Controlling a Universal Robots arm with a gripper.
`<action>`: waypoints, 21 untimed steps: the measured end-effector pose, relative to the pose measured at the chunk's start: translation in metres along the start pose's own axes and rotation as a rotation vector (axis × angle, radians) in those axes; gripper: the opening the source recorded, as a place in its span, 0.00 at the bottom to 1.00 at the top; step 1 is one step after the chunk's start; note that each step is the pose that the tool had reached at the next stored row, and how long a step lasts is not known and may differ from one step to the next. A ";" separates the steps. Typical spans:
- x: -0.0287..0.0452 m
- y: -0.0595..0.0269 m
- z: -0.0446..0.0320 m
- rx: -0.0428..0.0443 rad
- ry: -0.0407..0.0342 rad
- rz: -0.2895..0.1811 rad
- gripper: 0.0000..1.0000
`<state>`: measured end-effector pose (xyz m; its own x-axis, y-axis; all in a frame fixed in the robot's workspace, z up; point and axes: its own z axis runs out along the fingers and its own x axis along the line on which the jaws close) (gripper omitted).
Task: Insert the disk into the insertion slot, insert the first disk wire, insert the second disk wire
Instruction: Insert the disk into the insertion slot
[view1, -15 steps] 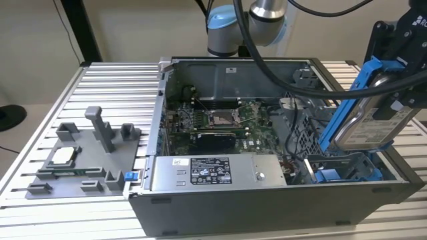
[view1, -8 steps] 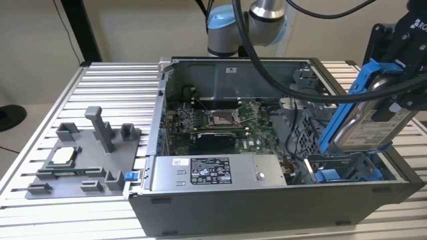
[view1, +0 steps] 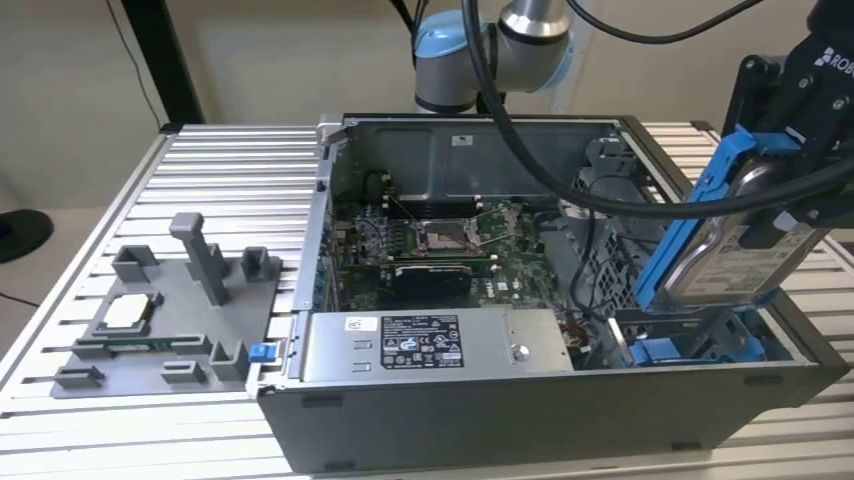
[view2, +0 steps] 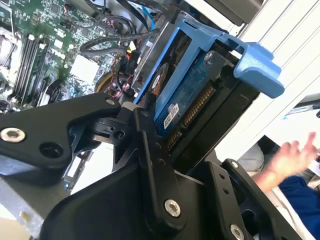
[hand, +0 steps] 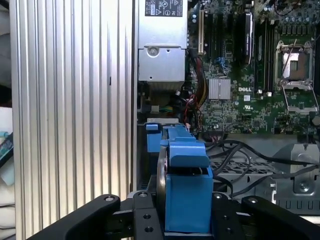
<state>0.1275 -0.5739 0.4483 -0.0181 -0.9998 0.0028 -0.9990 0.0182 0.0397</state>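
Closest in the exterior view is the grey computer case, lying open. At three o'clock the gripper is squeezed tight on the disk. The disk hangs tipped in the air, its low end toward five o'clock, just over the insertion slot with its blue tabs. It is not in yet. Black cables loop near the disk at one o'clock of the case. The power-supply box sits at six o'clock, beside the slot. I think the tipped disk could bump the slot's edge and get stuck, because it is not lined up with it.

In the second wrist view, black fingers pinch the disk in its blue frame. Dark cables lie in the case just beyond it. A person's hand is out past the case. If that hand came closer, it might get knocked.

In the first wrist view the disk stands on its thin edge in the gripper, with the slot beyond it. Red wires and black cables lie just beside the slot. Those could get caught under the disk and squashed. The grip looks to be on one end alone, so a hard push might make the disk slip or twist.
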 end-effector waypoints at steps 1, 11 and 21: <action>0.0001 -0.0001 0.0034 0.0000 0.0002 0.000 0.00; 0.0005 -0.0009 0.0174 -0.0001 0.0001 0.000 0.00; 0.0028 -0.0032 0.0275 -0.0002 -0.0028 0.000 0.00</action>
<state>0.1296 -0.5768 0.4206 -0.0181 -0.9998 0.0000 -0.9990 0.0180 0.0399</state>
